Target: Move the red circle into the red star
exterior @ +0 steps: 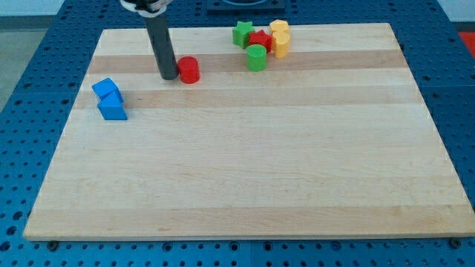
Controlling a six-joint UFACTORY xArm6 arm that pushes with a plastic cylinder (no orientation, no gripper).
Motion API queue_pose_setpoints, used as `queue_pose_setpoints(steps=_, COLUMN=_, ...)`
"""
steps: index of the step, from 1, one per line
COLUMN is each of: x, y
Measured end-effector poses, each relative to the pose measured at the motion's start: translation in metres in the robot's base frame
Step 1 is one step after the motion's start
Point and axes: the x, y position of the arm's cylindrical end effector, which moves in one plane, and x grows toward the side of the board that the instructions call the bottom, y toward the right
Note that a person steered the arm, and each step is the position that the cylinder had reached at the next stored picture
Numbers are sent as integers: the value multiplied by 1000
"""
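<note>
The red circle [189, 70] is a short red cylinder on the wooden board, left of centre near the view's top. My tip [169, 76] stands just to its left, close to or touching it. The red star [260, 41] lies further to the view's right near the top edge, packed among other blocks. A stretch of bare board lies between the circle and the star.
Around the red star sit a green star [243, 33], a green cylinder [256, 57] and two yellow blocks [280, 38]. Two blue blocks [110, 99] sit together at the view's left. The board's top edge [334, 24] is just behind the cluster.
</note>
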Motion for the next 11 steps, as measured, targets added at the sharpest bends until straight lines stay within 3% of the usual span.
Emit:
queue_pose_setpoints(steps=2, x=-4, y=42)
queue_pose_setpoints(steps=4, x=23, y=50)
queue_pose_setpoints(steps=7, x=-4, y=105)
queue_pose_setpoints(steps=11, x=-10, y=110)
